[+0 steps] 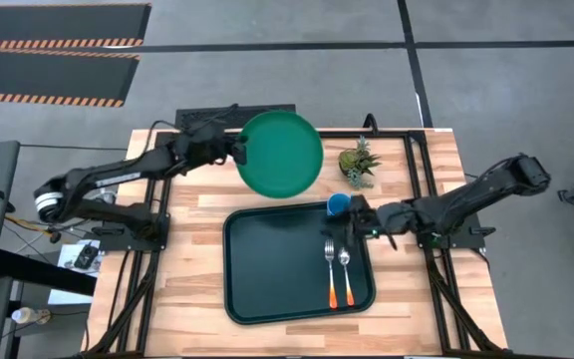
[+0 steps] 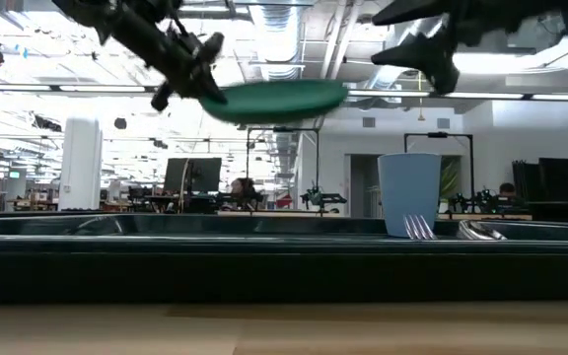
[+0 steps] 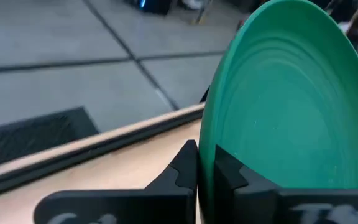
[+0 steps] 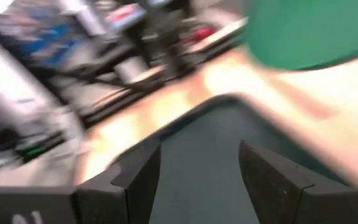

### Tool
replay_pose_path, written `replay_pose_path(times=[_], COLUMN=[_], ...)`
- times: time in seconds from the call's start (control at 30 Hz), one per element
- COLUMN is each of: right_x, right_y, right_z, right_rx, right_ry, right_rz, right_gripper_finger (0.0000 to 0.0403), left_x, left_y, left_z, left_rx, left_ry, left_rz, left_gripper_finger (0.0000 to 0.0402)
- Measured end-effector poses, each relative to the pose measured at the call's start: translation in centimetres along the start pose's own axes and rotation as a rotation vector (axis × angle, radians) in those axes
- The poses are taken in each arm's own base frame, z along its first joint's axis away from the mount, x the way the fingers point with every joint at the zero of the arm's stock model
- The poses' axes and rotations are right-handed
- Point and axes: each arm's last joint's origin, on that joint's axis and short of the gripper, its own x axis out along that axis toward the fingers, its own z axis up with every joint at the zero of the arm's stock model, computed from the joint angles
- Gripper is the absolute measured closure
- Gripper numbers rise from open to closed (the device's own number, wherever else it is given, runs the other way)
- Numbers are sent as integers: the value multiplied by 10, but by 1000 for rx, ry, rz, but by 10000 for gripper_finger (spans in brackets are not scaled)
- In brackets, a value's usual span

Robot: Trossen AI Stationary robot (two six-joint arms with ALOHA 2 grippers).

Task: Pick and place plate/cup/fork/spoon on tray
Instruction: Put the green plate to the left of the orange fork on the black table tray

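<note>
Wooden table (image 1: 197, 309) on a grey floor carries the tray (image 1: 267, 269), lying flat near the middle of the top. Held in the air above the table's far side, just beyond the tray's far edge, is the plate (image 1: 281, 153); the low view shows it roughly level and well clear of the surface. The left gripper (image 1: 235, 150) is clamped on the plate's rim at its left side, and the left wrist view shows a finger (image 3: 182, 171) pressed against each face of the green rim.

On the tray, the cup (image 1: 338, 204) stands upright in the far right corner. The fork (image 1: 331, 269) and the spoon (image 1: 346, 271) lie side by side along the tray's right side, silvery heads toward the far edge, orange handles toward the near edge, close together; contact between them cannot be judged.

The right gripper (image 1: 352, 227) hangs above the tray's right part, close beside the cup and over the heads of the cutlery, fingers spread and holding nothing. A small potted plant (image 1: 359, 165) sits on the table beyond the tray, to the right of the plate.
</note>
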Motion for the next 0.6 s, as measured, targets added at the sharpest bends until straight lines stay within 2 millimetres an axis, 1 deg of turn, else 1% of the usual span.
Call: replay_pose_path(times=[0.07, 0.17, 0.23, 0.33, 0.43, 0.6], right_x=[-5, -12, -15, -15, -12, 1], right_y=[4, 9, 11, 12, 8, 3], right_z=[20, 43, 56, 71, 77, 79], right_rx=[-29, -74, -91, -85, -76, -55], right_ry=[-21, -61, -108, -179, -197, -223], right_rz=[-113, -247, -304, -344, -375, -390], right_gripper_finger=[163, 163, 163, 163, 163, 163], left_x=[-16, -36, -48, -59, -67, -73], left_y=[-9, -20, -28, -38, -48, -60], left_z=[3, 4, 3, -1, -7, -17], left_rx=[3, 8, 19, 37, 49, 79], left_ry=[-44, -101, -135, -168, -186, -205], left_rz=[-20, -28, -28, -24, -15, 9], left_gripper_finger=[401, 401, 401, 401, 401, 401])
